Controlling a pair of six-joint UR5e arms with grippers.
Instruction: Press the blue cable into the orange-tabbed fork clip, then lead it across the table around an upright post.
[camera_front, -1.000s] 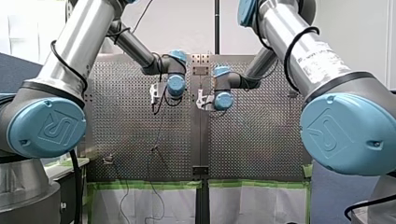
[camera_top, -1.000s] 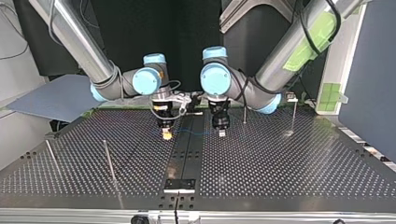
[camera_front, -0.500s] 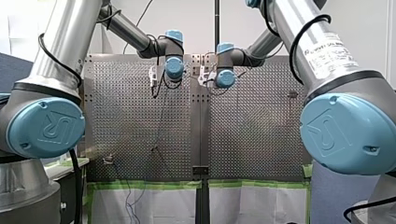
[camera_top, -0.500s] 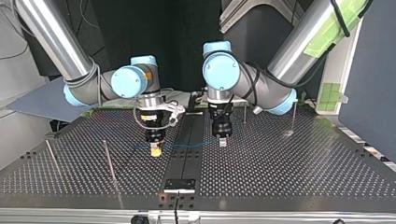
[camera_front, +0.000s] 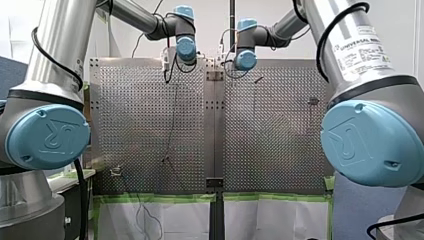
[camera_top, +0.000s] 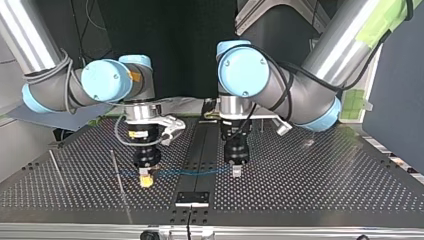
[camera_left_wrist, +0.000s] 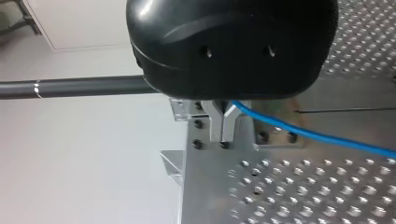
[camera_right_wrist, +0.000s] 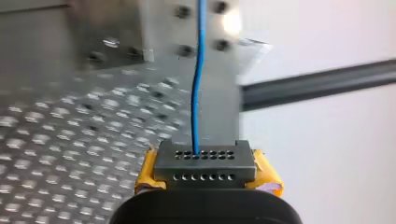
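My left gripper (camera_top: 236, 171) and right gripper (camera_top: 145, 181), both clenched on the cable (camera_top: 190, 172), have carried it taut toward the table's (camera_top: 310, 190) edge farthest from the arms, beside a post (camera_top: 114, 162). Routing looks underway.

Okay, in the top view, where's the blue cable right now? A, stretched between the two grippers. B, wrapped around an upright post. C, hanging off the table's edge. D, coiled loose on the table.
A: the blue cable runs in a nearly straight line from my right gripper to my left gripper, each shut on it.
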